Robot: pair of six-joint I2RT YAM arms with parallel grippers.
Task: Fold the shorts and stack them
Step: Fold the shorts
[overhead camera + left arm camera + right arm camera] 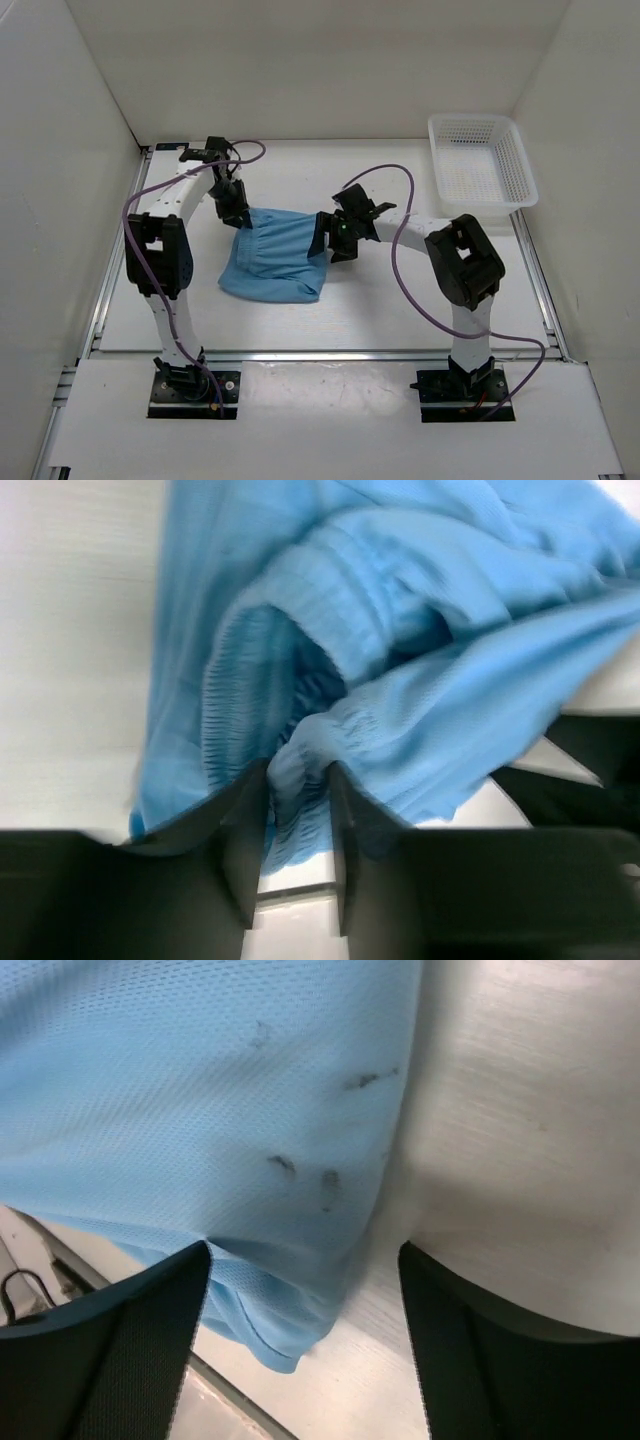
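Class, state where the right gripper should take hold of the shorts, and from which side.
Grip the shorts at their right-hand edge, coming in from the right. The left gripper pinches the gathered waistband at the left end, and this free edge lies inside the open right gripper, so closing there probably spreads the fabric.

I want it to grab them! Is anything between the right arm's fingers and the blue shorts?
Nothing visible is in the way. The right gripper is open, its fingers on either side of the edge of the shorts, with bare table beside them. The left gripper is partly open around the waistband.
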